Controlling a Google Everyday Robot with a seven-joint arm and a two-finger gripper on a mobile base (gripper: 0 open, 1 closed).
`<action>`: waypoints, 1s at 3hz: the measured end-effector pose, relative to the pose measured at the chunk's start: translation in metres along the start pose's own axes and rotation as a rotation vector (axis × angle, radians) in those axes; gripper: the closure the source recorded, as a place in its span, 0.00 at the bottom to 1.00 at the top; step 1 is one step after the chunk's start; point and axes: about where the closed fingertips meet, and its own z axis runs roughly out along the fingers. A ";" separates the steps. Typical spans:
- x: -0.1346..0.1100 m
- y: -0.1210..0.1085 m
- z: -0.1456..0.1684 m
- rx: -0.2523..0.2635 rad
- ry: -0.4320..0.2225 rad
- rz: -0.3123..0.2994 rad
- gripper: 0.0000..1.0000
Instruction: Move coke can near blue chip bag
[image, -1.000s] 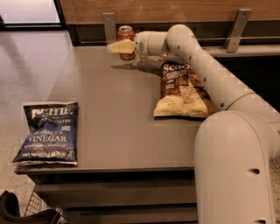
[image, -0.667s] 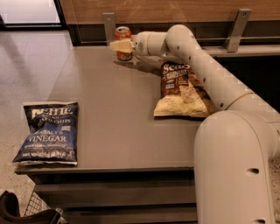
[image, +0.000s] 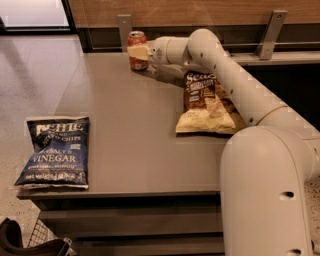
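The coke can (image: 136, 62) is a small red can with a silver top, upright at the far back of the grey table (image: 130, 135). My gripper (image: 139, 52) reaches in from the right and is shut on the can at mid-height, one cream finger (image: 135, 51) across its front. The can rests on the table. The blue chip bag (image: 55, 152), navy with white "VINEGAR" lettering, lies flat at the table's front left corner, far from the can.
A brown-and-cream chip bag (image: 207, 102) lies on the right side of the table under my arm (image: 235, 85). Two metal brackets (image: 123, 27) (image: 271, 32) stand along the back wall. A wire basket (image: 40, 240) sits on the floor at the front left.
The gripper and the coke can have shifted a little to the left along the back of the table. The chip bags have not moved.
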 end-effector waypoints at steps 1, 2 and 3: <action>0.001 0.001 0.002 -0.003 0.001 0.001 1.00; 0.001 0.001 0.002 -0.003 0.001 0.001 1.00; -0.010 0.002 -0.014 -0.013 0.001 0.000 1.00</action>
